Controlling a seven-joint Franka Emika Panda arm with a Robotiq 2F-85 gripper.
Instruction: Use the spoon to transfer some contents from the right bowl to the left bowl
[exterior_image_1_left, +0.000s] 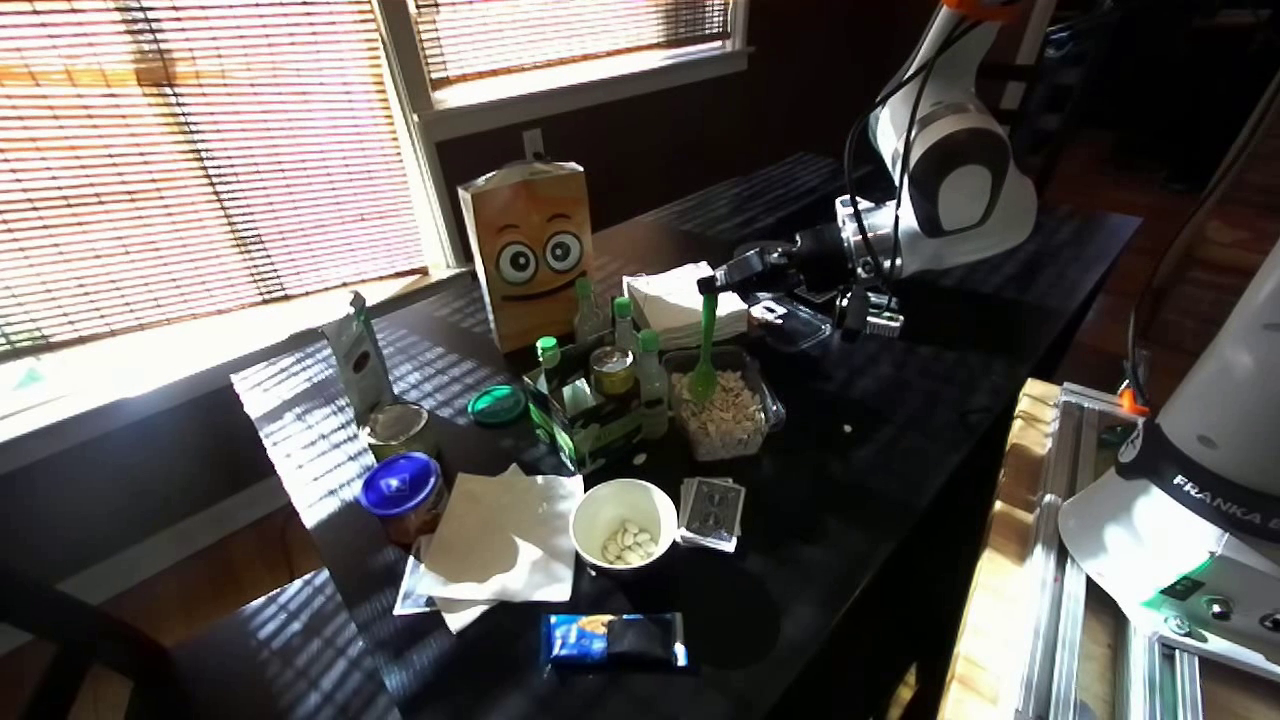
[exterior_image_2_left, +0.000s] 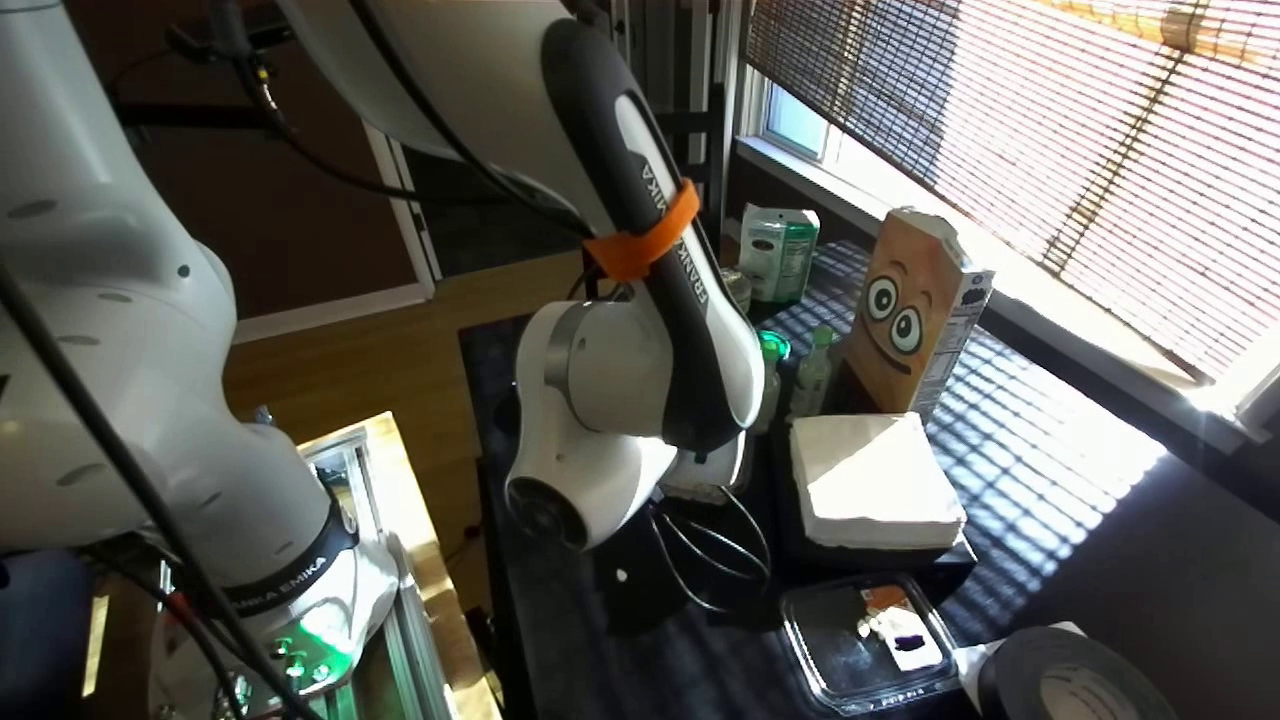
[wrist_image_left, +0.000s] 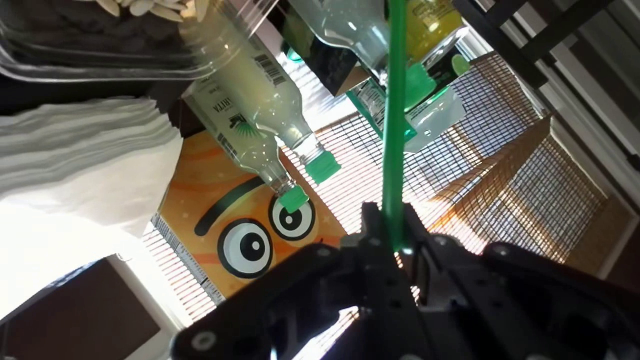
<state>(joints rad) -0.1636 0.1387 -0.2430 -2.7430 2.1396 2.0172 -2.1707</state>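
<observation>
In an exterior view, the claw (exterior_image_1_left: 710, 285) has its fingers pressed together on the top end of a green spoon (exterior_image_1_left: 706, 345), head down and nearly upright over the tan bits (exterior_image_1_left: 735, 412) in a clear tub (exterior_image_1_left: 738, 361) — touching them or not, I can't tell. The white bowl (exterior_image_1_left: 614, 507), with cream pieces (exterior_image_1_left: 630, 544) at its bottom, stands apart from it, just beside some playing cards (exterior_image_1_left: 712, 512).
</observation>
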